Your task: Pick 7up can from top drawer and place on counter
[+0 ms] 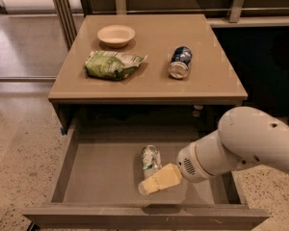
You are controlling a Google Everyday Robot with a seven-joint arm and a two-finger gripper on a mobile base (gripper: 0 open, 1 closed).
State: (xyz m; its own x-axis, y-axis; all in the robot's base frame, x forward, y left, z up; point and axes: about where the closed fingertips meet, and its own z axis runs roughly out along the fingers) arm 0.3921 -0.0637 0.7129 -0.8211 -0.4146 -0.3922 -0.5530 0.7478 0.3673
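We see a small silver-white 7up can with green markings [151, 159] lying on its side near the middle of the open, shallow grey-brown top drawer [96, 177]. Our pale yellow gripper [156, 181] reaches in from the right and overlaps the can's near end; we cannot tell whether it is released or grasping. We judge the can light, stiff, smooth and prone to rolling, so it is best taken across its round body. The square tan-beige counter [149, 83] above holds a cream bowl [116, 35], a green crinkled bag [113, 64] and a dark blue can [180, 61], with room along its near edge.
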